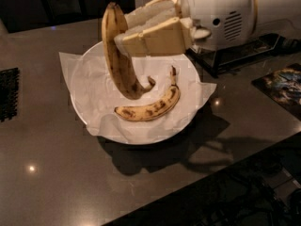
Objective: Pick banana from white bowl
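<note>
The wide white bowl [186, 119] sits on the dark counter, lined with white paper. One spotted yellow banana [149, 108] lies inside it, right of centre. My gripper [123, 36] reaches in from the upper right, its cream fingers [155, 39] shut on a second spotted banana [117, 60]. That banana hangs upright, lifted above the bowl's left-centre, its lower tip curling just over the paper.
A black wire rack [235, 55] stands behind the bowl at the right. A dark mat with a colourful print [282, 86] lies at the far right. A black mesh object [8, 94] sits at the left edge. The counter's front edge runs diagonally at the lower right.
</note>
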Available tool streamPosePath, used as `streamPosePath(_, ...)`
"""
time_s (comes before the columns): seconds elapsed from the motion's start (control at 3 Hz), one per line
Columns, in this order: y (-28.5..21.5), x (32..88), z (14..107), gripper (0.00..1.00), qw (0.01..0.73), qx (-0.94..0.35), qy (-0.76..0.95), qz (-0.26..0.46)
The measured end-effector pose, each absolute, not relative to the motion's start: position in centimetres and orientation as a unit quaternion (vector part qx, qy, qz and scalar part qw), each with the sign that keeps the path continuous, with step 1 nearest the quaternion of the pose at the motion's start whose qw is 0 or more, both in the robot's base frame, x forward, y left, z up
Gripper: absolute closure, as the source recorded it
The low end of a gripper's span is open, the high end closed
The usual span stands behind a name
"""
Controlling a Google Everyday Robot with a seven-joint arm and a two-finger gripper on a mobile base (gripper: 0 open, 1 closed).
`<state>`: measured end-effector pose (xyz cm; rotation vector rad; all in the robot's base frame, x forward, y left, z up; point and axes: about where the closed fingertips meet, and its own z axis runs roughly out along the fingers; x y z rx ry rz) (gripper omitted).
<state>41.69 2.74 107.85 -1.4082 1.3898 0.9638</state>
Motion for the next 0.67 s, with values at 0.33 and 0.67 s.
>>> streamPosePath(0.33, 1.65, 40.49, 106.36, 1.0, 0.436, -0.562, 0.565, 0.418)
streamPosePath(0.67, 1.66, 40.38, 106.34, 1.0, 0.434, -0.563, 0.565, 0.419)
